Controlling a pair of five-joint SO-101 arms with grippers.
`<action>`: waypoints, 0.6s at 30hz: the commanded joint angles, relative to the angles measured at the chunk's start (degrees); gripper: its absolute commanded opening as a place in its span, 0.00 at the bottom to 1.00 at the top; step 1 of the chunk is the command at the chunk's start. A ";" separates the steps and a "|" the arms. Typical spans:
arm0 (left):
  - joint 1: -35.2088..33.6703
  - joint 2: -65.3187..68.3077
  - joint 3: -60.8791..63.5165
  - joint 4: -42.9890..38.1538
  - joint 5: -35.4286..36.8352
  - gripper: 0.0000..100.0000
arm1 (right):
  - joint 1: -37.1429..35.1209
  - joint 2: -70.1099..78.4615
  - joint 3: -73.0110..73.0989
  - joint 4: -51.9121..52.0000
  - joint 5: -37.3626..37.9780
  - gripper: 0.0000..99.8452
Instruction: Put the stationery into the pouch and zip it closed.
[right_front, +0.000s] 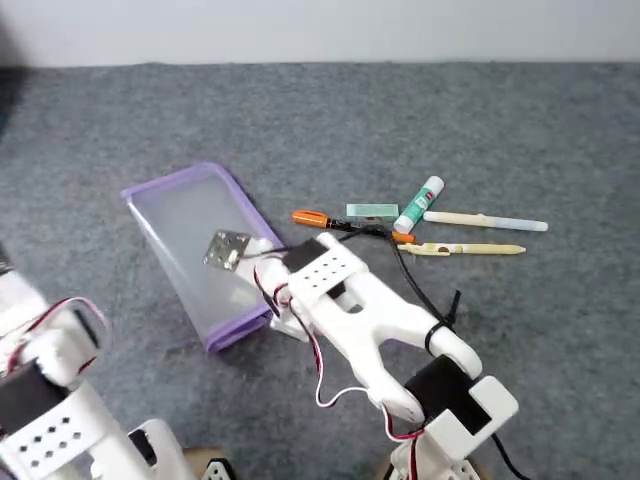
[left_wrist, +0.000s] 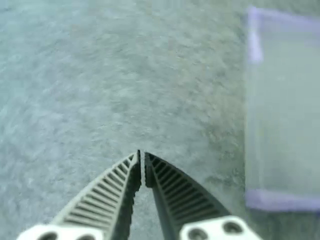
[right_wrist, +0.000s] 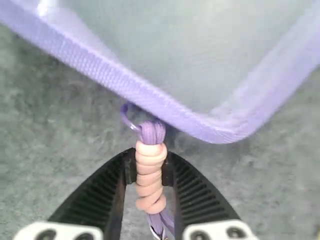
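Grey felt-like table covering (right_front: 500, 130), plain pale wall (right_front: 320, 30) along its far edge

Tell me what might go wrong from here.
1. The right gripper is shut on the zipper pull, while the left gripper hangs shut over carpet beside the pouch. With nothing pinning it, a tug may drag the pouch instead of running the zipper.
2. The glue stick, orange marker and pens lie outside; closing now would likely leave them out.
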 joint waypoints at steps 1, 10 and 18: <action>8.79 -0.70 -0.48 2.20 -1.23 0.01 | 1.01 -5.49 -6.86 1.10 -0.70 0.01; 21.89 -0.70 -0.66 2.55 -0.97 0.11 | 1.80 -11.82 -14.33 0.57 -3.25 0.01; 22.07 -0.70 -0.31 0.62 3.78 0.25 | 1.45 -14.11 -21.80 0.75 -7.30 0.01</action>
